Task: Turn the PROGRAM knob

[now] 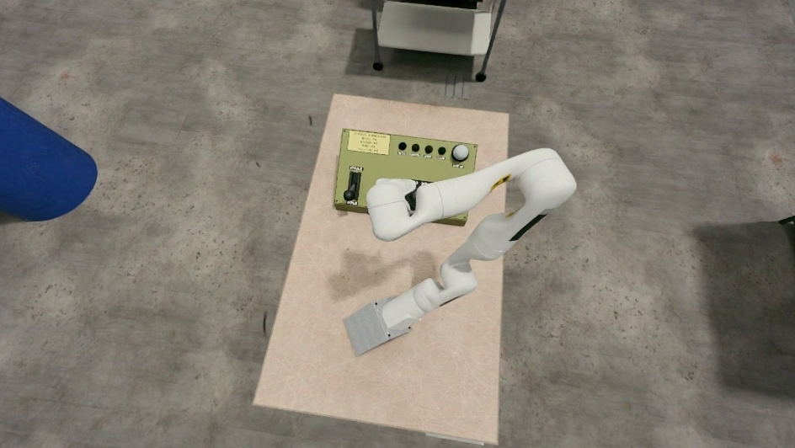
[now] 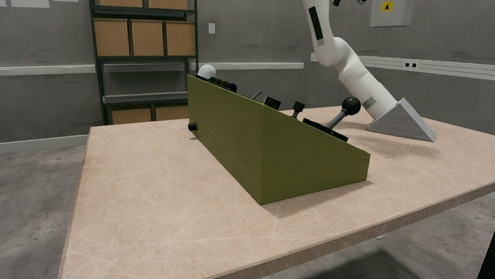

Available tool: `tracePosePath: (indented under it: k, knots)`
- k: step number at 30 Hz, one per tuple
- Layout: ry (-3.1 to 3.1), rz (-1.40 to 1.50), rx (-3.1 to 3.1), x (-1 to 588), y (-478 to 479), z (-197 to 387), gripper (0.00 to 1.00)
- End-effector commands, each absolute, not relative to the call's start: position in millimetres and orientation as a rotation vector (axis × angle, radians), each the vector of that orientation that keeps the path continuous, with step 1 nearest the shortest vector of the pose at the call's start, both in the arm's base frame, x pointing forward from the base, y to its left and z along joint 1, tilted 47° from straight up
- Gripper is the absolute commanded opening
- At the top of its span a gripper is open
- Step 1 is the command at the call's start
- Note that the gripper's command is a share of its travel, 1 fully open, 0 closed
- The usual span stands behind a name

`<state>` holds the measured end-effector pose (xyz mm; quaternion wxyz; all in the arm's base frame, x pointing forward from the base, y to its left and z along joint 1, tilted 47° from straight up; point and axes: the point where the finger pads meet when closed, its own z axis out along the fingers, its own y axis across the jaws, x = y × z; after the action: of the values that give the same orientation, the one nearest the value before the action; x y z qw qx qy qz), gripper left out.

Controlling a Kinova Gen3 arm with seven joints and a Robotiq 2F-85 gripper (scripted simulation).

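Note:
The olive console (image 1: 405, 175) stands at the far end of the table; the side view shows its sloped back (image 2: 270, 145). Its face carries a black ball lever (image 1: 351, 189) at the left, a row of dark buttons (image 1: 422, 149) and a white round button (image 1: 460, 152) at the top. My arm's wrist (image 1: 389, 211) hangs over the console's lower middle and hides the controls there, so I cannot pick out the PROGRAM knob from above. Only a dark part of my gripper (image 1: 412, 199) shows under the wrist; it is open and holds nothing. The side view shows a small black knob (image 2: 297, 106) and the lever ball (image 2: 350, 105).
The arm's grey base (image 1: 370, 328) is mounted on the near middle of the table. A white cart (image 1: 436, 28) stands beyond the table's far edge. A blue cylinder (image 1: 39, 161) lies at the left. Shelves with boxes (image 2: 145, 52) stand behind the table.

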<state>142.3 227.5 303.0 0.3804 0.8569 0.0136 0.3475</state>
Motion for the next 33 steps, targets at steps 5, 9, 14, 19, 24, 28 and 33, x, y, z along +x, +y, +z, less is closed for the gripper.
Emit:
tracePosePath:
  k: [5, 9, 14, 19, 24, 28, 33]
  knots:
    - [0.033, 0.888, 2.202, 132, 208, 321, 1.0]
    - [0.035, 0.888, 2.201, 127, 190, 333, 1.0]
    - [0.038, 0.889, 2.197, 123, 170, 345, 1.0]
    - [0.042, 0.89, 2.191, 121, 148, 358, 1.0]
    - [0.047, 0.89, 2.197, 120, 140, 361, 1.0]
    - [0.047, 0.89, 2.197, 120, 138, 362, 1.0]
    - [0.047, 0.89, 2.197, 120, 138, 362, 1.0]
